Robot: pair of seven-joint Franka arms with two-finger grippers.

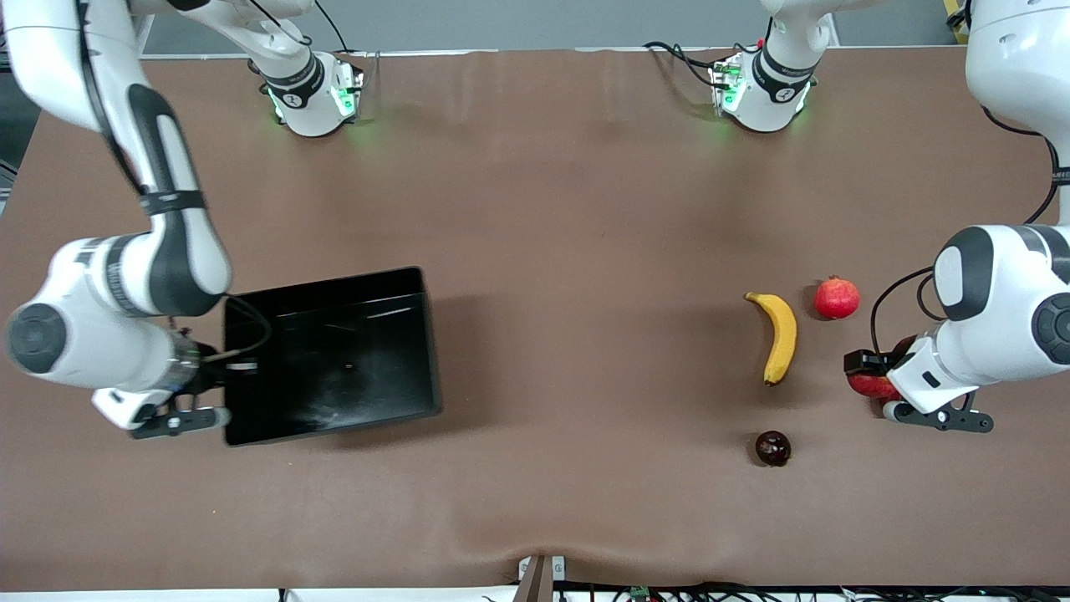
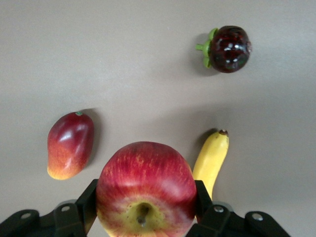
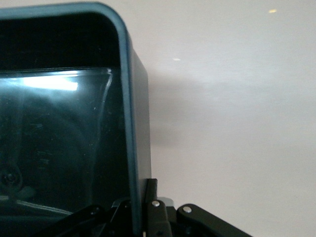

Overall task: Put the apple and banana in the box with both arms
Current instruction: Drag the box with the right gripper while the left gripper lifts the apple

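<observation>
My left gripper [image 1: 873, 372] is shut on the red-and-yellow apple [image 1: 869, 386], high over the table at the left arm's end. In the left wrist view the apple [image 2: 145, 185] sits between the black fingers [image 2: 86, 202] of the left gripper [image 2: 145, 200]. The yellow banana [image 1: 782, 334] lies on the table beside the apple, toward the right arm's end; it also shows in the left wrist view [image 2: 211, 158]. My right gripper [image 1: 226, 368] is shut on the wall of the black box [image 1: 334, 283] at the right arm's end. In the right wrist view the right gripper [image 3: 140, 207] straddles the box wall [image 3: 126, 98].
A red pomegranate [image 1: 837, 298] lies beside the banana's stem end. A dark mangosteen [image 1: 772, 448] lies nearer the front camera than the banana and shows in the left wrist view [image 2: 227, 48]. A mango [image 2: 70, 144] lies beside the apple, hidden by the left arm in the front view.
</observation>
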